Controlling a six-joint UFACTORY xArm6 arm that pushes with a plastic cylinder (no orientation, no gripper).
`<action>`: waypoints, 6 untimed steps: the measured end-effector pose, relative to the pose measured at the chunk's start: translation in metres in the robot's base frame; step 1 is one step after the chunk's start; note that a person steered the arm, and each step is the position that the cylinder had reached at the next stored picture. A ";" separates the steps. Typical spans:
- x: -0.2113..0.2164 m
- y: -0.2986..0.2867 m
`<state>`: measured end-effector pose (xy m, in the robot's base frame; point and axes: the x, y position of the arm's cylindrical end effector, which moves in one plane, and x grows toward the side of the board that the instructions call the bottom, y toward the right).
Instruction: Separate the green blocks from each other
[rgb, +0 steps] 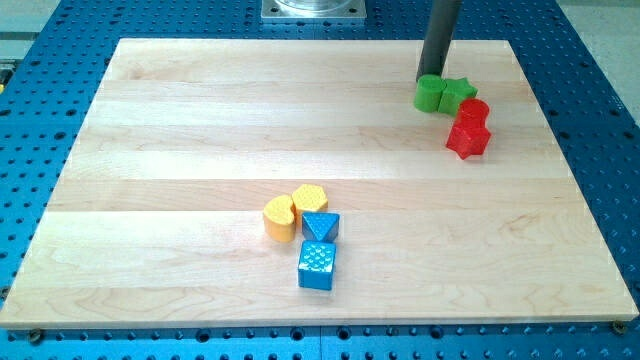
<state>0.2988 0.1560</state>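
Note:
Two green blocks sit touching at the view's upper right: a green round block (430, 94) on the left and a green star-shaped block (458, 94) on the right. My tip (431, 76) stands at the top edge of the green round block, touching or nearly touching it. The rod rises out of the top of the view.
A red round block (474, 109) and a red star-shaped block (468, 139) lie just below-right of the green star. Two yellow blocks (280, 218) (311, 199), a blue triangle (321, 225) and a blue cube (317, 265) cluster at lower centre. The wooden board (150, 200) lies on a blue perforated table.

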 end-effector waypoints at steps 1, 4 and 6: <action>-0.006 0.000; 0.072 0.008; 0.035 0.086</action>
